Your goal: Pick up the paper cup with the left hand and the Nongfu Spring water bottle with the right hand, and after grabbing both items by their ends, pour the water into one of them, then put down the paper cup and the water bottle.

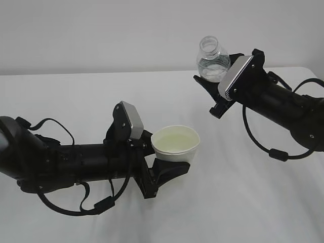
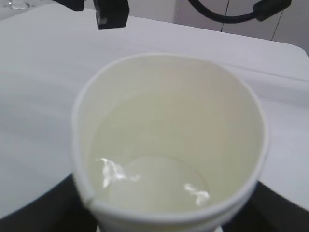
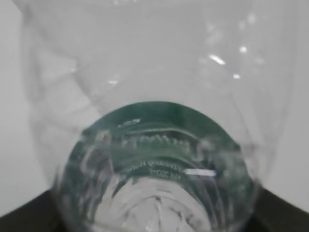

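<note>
With the left pincer (image 1: 169,169) clamped on the paper cup (image 1: 175,144) holding water (image 2: 154,186) and the right pincer (image 1: 215,93) clamped on the bottle (image 1: 212,59), we should lower both upright, level and slowly onto the table (image 1: 243,202).

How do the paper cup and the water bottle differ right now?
The paper cup is opaque white with a wide mouth; the water bottle is clear plastic with a narrow neck. The cup sits lower, the bottle is raised higher. The cup is upright, the bottle tilted; both are gripped and hold some water.
</note>
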You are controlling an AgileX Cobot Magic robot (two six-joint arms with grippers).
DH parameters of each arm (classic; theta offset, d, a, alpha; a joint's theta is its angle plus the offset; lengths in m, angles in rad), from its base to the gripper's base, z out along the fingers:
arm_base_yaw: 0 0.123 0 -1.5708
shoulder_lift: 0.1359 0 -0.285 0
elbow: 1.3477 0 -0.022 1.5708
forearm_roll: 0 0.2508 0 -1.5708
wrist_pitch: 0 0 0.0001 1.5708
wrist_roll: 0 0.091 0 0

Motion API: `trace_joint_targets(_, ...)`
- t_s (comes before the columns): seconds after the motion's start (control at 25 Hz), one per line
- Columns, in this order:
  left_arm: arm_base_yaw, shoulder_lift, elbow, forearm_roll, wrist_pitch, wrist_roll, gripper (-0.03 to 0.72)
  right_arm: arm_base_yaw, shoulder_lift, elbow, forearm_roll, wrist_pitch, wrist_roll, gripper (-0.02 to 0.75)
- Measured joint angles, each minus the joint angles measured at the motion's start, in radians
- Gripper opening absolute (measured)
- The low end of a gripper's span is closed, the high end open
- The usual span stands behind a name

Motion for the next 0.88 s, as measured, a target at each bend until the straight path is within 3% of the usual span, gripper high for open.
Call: trace_joint_targets(0.88, 0.0, 0.0, 0.0, 0.0, 0.0, 0.0, 0.483, 0.0, 0.0, 0.0, 0.01, 0.0, 0.25, 0.466)
